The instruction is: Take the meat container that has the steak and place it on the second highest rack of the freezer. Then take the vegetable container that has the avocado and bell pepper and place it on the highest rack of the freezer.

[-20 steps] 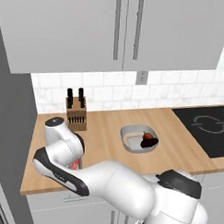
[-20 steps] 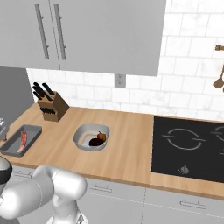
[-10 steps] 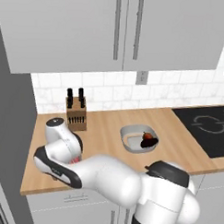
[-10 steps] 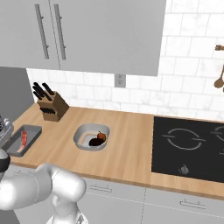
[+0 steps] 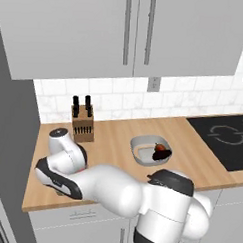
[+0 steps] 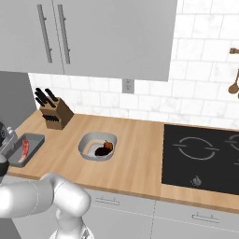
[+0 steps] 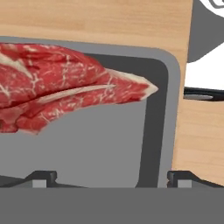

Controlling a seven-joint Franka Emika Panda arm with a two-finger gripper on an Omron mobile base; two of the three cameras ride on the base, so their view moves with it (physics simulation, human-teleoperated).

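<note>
Dark grey and shallow, the meat container (image 7: 153, 131) is lying on the wooden counter (image 6: 140, 154) at its far left end, and we are looking straight down into it from the hand. The steak (image 7: 61, 83), red with pale streaks, is resting flat across the tray's floor, its pointed end reaching toward one rounded corner while bare grey floor is showing beside it. We are holding the gripper (image 7: 111, 177) just above the tray with its jaws spread wide, gripping nothing; one dark fingertip is sitting over the tray's floor and the other (image 7: 183, 177) just past its rim.

From the right base camera we are seeing the same tray (image 6: 29, 150) with its red strip of meat (image 6: 24, 147) near the counter's left edge. Well apart from it, toward the counter's middle, the vegetable container (image 6: 97, 147) is holding the dark avocado (image 6: 101, 151) and the reddish bell pepper (image 6: 108, 145) side by side, touching. A knife block (image 6: 55, 113) is standing behind the tray against the tiled wall, and a black cooktop (image 6: 200, 158) is lying at the right.
</note>
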